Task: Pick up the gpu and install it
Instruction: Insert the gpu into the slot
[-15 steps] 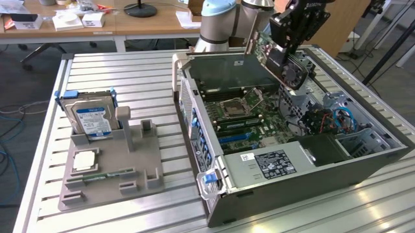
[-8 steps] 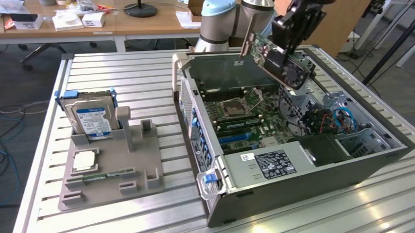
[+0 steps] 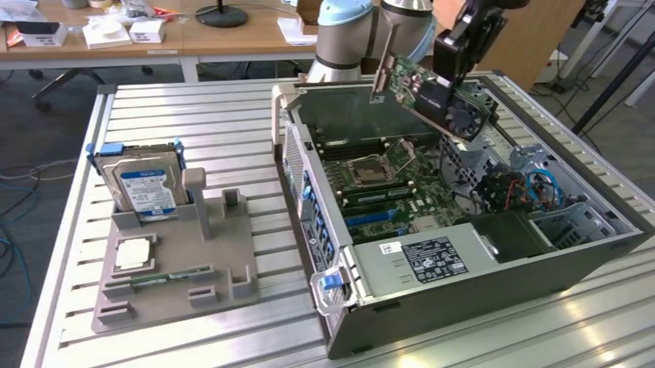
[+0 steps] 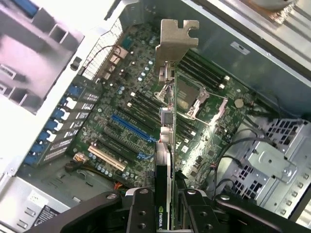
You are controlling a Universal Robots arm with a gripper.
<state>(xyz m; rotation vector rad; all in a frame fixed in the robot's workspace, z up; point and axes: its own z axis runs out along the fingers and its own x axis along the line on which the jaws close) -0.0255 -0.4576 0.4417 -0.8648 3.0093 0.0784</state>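
The gpu (image 3: pixel 425 92), a green card with a black fan shroud and a silver end bracket, hangs tilted in the air above the open computer case (image 3: pixel 471 299). My gripper (image 3: pixel 450 80) is shut on its upper edge. In the wrist view the gpu (image 4: pixel 166 126) runs edge-on away from my gripper (image 4: pixel 165 208), bracket end farthest, with the motherboard (image 4: pixel 146 107) below it. The blue slot (image 4: pixel 133 127) on the board lies beside the card's line, well beneath it.
A grey fixture (image 3: pixel 174 261) at the exterior view's left holds a hard drive (image 3: pixel 143 188), a chip and a thin memory stick (image 3: pixel 159 277). Inside the case are a power supply (image 3: pixel 425 257), cables and a drive cage (image 3: pixel 573 218). Desks with clutter stand behind.
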